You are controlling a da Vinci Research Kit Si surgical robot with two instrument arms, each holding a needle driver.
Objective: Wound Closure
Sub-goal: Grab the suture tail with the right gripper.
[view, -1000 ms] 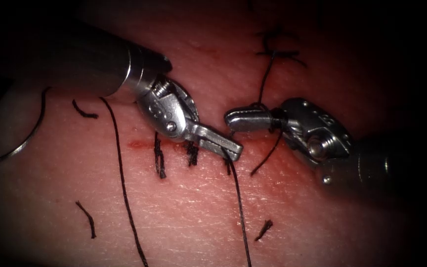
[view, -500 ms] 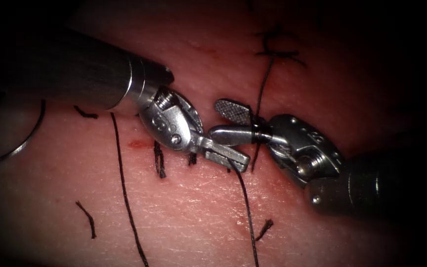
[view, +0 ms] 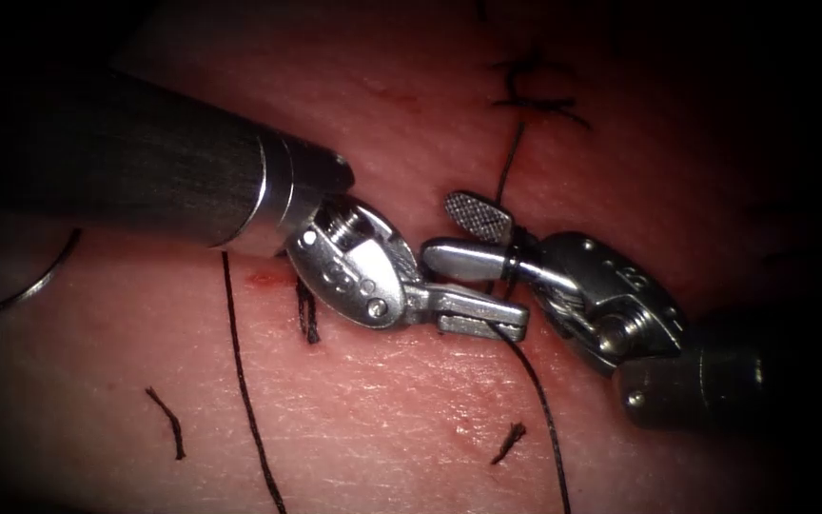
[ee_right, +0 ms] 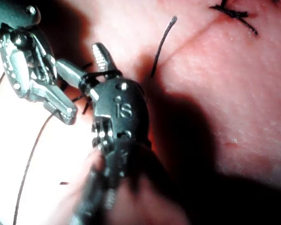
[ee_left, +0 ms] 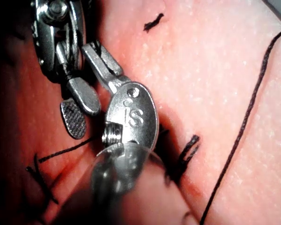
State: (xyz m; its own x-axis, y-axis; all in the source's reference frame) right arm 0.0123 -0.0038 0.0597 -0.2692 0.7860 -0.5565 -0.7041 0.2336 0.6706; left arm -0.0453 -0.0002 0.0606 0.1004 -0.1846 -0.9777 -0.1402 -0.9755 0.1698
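Note:
My left tool (view: 514, 322) reaches in from the upper left, jaws shut on the black thread (view: 542, 409), which trails down toward the front. My right tool (view: 444, 231) comes from the right with jaws open, nothing between them; a loop of thread (view: 516, 249) wraps round their base. The left wrist view has the left tool's shut jaws (ee_left: 100, 58) beside the right tool's ridged pad (ee_left: 74, 119). The right wrist view gives the open right jaws (ee_right: 84, 63) and the loop (ee_right: 91, 76). The curved needle (view: 21, 290) lies free on the tissue, far left of both tools.
A tied stitch with a knot (view: 533, 95) sits at the back, a separate thread end just in front of it. Another stitch (view: 307, 312) crosses the cut by a spot of red fluid (view: 264, 279). Cut thread ends (view: 168, 421) (view: 508, 441) lie on the near tissue.
The right tool's jaws went from shut to open. The left tool moved right and slightly down with the thread, its tip now under the right jaws.

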